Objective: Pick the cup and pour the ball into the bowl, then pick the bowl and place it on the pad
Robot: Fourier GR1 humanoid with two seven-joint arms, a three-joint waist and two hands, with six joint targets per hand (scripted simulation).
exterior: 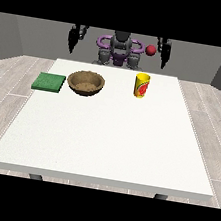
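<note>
A yellow cup (142, 85) with a red mark stands upright on the white table (107, 142), right of centre near the far edge. A red ball (151, 50) shows in the air above the cup, level with the robot's shoulders, just left of the hand at the view's right (164, 53). That hand hangs raised with its fingers pointing down and holds nothing. The brown bowl (86, 83) sits left of the cup and looks empty. A green pad (49, 82) lies flat to the left of the bowl. The hand at the view's left (72, 38) is raised likewise, holding nothing.
The robot's torso (120, 51) stands behind the table's far edge. Wooden floor surrounds the table, with grey walls behind.
</note>
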